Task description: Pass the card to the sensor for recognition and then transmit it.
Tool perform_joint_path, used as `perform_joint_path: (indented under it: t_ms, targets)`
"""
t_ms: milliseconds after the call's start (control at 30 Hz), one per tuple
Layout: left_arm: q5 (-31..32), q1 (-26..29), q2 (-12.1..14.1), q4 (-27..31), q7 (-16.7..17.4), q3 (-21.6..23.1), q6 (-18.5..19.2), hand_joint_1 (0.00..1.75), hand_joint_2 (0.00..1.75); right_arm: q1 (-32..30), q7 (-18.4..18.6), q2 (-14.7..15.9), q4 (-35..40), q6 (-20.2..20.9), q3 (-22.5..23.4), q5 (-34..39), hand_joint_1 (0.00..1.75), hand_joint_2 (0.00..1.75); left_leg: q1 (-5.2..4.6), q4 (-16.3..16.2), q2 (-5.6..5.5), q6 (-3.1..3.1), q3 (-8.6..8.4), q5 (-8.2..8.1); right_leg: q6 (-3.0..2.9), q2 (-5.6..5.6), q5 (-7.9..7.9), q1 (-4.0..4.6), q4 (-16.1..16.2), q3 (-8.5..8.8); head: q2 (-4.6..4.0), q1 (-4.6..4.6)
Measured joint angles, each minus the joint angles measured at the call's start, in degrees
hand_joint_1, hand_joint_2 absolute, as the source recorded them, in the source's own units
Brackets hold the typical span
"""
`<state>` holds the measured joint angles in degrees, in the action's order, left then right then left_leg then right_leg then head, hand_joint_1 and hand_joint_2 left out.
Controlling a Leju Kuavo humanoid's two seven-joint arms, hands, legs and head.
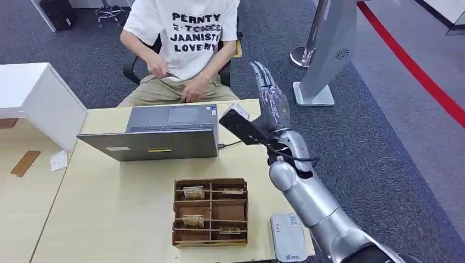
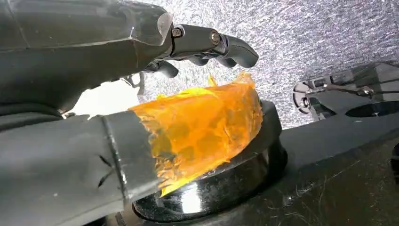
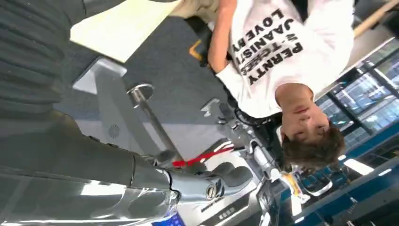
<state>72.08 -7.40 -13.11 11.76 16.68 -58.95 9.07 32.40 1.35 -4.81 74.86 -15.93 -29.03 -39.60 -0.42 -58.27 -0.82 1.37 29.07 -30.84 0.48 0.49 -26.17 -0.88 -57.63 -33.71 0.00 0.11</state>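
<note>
Reaching up past the table (image 1: 109, 219), right hand (image 1: 271, 101) extends straight fingers (image 1: 262, 74), holding nothing.

The person's head (image 1: 181, 3) is cut off by the head view's top edge, and the sensor (image 1: 288, 238) is close to the bottom edge.

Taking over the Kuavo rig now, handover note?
Left hand: hanging low, holds nothing.
Right hand: raised past the table's far right corner, fingers stretched toward the seated person. Can't tell if it holds a card.
Sensor: white, near right table edge, nothing on it.
Cardboard box: beside the sensor, cards in its compartments.
Done: unclear if a card was scanned.
Left: check the right hand for a card. If there is one, finish the handover; if not, pick one from the box and scan it.
</note>
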Motion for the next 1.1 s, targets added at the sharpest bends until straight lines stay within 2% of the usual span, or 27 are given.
perform_joint_path:
  t_ms: [400, 667, 833, 1100]
  targets:
    - [-2.7, 0.9, 0.0, 0.0, -1.6, -1.1, -1.0, 0.00, 0.00, -12.0, -8.0, 0.0, 13.2, -2.7, -0.3, 8.3, 0.00, 1.75, 0.00, 0.0, 0.00, -0.01, 0.01, -0.02, 0.00, 0.00, -0.01, 0.00, 0.0, 0.00, 0.00, -0.02]
    - [-4.0, 1.4, 0.0, 0.0, -2.0, -2.3, -1.5, 0.00, 0.00, -18.4, -10.5, 0.4, 19.2, -3.5, -1.1, 11.0, 0.00, 1.75, 0.00, 0.0, -0.01, -0.02, 0.00, -0.03, 0.00, -0.02, -0.02, 0.00, 0.0, 0.00, 0.00, 0.00]
    - [-5.7, 1.5, 0.0, 0.0, -2.2, -3.5, -1.9, 0.00, 0.00, -25.5, -13.6, 1.3, 23.1, -4.4, -1.6, 15.1, 0.00, 1.75, 0.00, 0.0, 0.00, -0.03, 0.02, -0.04, 0.01, -0.02, -0.04, 0.00, 0.0, -0.01, 0.00, 0.00]
    - [-7.1, 1.6, 0.0, 0.0, -2.2, -5.4, -2.4, 0.00, 0.00, -32.8, -14.8, 2.8, 24.9, -2.6, -2.1, 19.1, 0.00, 1.75, -0.01, 0.0, 0.02, -0.04, 0.02, -0.06, 0.01, -0.01, -0.05, -0.01, 0.0, -0.01, 0.00, -0.02]
